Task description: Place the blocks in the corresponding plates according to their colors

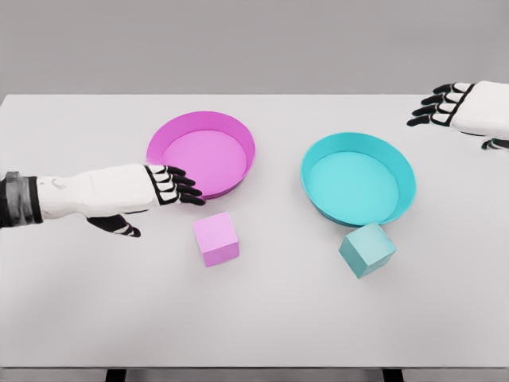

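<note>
A pink block [215,238] lies on the white table just in front of the pink plate [238,131]. A teal block [367,249] sits tilted right at the front rim of the teal plate [402,171]. My left hand [169,191] reaches in from the left, fingers spread, holding nothing. Its fingertips hover at the pink plate's front-left rim, up and to the left of the pink block. My right hand [442,106] is at the far right, above and right of the teal plate, open and holding nothing.
The white table [79,302] spans the view, with its front edge along the bottom. Both plates hold nothing.
</note>
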Controlling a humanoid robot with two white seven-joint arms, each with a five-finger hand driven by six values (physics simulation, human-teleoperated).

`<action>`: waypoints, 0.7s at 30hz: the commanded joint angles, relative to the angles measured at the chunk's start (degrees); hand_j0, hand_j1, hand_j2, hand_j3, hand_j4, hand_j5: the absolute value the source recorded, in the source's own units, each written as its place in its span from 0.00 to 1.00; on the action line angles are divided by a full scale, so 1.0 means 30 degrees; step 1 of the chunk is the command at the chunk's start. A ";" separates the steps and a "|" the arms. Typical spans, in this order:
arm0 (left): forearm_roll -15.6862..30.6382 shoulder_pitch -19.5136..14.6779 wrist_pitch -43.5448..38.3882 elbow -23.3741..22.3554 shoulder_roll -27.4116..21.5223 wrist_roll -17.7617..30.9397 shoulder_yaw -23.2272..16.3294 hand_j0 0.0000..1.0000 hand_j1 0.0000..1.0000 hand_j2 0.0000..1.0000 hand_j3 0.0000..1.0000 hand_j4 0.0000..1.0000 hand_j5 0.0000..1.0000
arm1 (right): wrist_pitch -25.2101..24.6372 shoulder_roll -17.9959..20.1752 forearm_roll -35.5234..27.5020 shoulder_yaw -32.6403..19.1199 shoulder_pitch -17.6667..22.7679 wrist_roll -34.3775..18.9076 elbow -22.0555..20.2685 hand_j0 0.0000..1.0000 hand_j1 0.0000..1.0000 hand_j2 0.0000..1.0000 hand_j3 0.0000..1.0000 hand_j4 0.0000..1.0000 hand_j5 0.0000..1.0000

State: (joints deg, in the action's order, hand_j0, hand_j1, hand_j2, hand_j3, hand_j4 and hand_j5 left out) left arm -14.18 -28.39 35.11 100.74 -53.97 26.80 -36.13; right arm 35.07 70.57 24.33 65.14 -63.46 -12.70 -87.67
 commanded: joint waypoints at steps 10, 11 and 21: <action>-0.0752 -0.0028 -0.0038 0.0024 0.2989 0.1348 -0.0877 1.00 1.00 1.00 1.00 1.00 1.00 | -0.0023 0.0176 -0.1782 0.4800 -0.1989 0.0014 -0.2474 1.00 1.00 1.00 1.00 1.00 1.00; -0.0897 -0.0057 -0.0038 0.0024 0.3224 0.1348 -0.0877 1.00 1.00 1.00 1.00 1.00 1.00 | -0.0023 0.0206 -0.1782 0.4946 -0.2165 0.0014 -0.2680 1.00 1.00 1.00 1.00 1.00 1.00; -0.2334 -0.0086 -0.0038 -0.0094 0.3927 0.1290 -0.1024 1.00 1.00 1.00 1.00 1.00 1.00 | -0.0023 0.0235 -0.1694 0.6353 -0.2283 -0.0074 -0.4291 1.00 1.00 1.00 1.00 1.00 1.00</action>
State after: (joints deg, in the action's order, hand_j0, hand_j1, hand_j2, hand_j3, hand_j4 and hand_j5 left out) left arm -21.11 -28.65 35.14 100.58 -42.27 30.70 -39.19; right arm 35.06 71.03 19.54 84.09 -70.14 -12.90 -99.24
